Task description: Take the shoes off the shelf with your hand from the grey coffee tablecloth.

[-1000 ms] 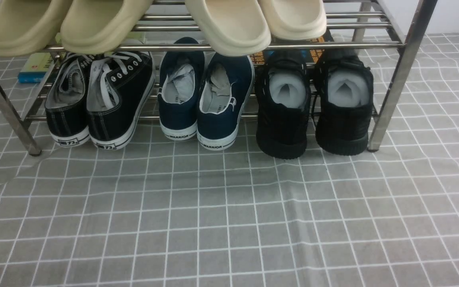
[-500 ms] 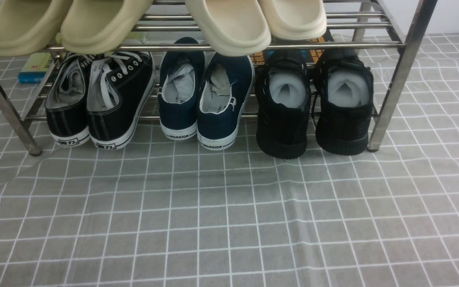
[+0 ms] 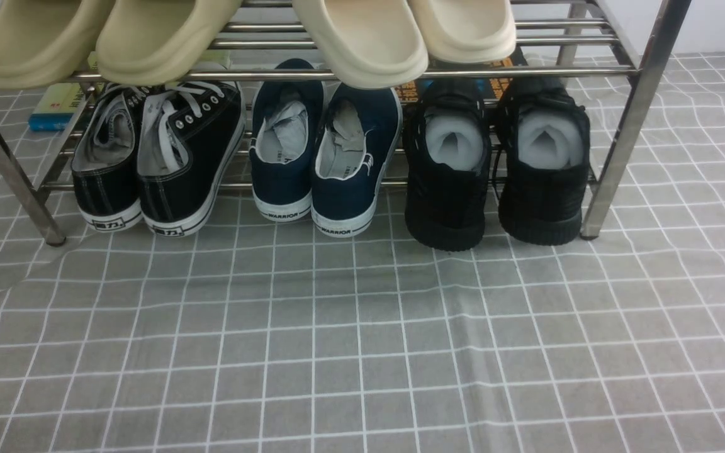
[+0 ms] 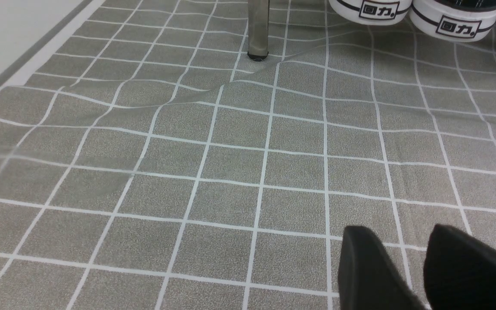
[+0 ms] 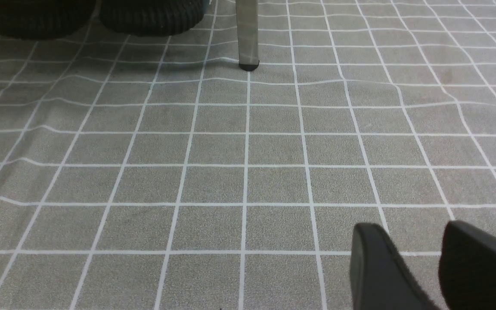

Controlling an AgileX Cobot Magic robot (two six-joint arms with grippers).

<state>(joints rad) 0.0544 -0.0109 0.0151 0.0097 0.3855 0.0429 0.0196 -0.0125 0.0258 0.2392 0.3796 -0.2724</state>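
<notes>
The shoes [image 3: 447, 195] sit at the right end of the shelf's [image 3: 636, 107] lower tier. Their toes lie back on the bars and their heels hang over the front bar, down at the cloth [image 3: 362, 340]. White stuffing shows in both openings. The right shoe is just beside the shelf's right front leg. To their left on the same tier stand a navy pair [image 3: 325, 182] in the middle and a black canvas pair [image 3: 167, 170] at the left end. Pale slippers [image 3: 362, 44] overhang the top tier's front bar.

The shelf stands at the far side of the cloth, and the near half of the cloth is creased.

The left tool [image 4: 401, 230] hangs over the cloth near its left edge, in front of the shelf's left front leg. Its jaws are a narrow gap apart with nothing between them.

The right tool [image 5: 409, 226] hangs over the cloth in front of the right front leg, well apart from the shoes' ribbed soles. Its jaws are likewise narrowly parted and empty.
</notes>
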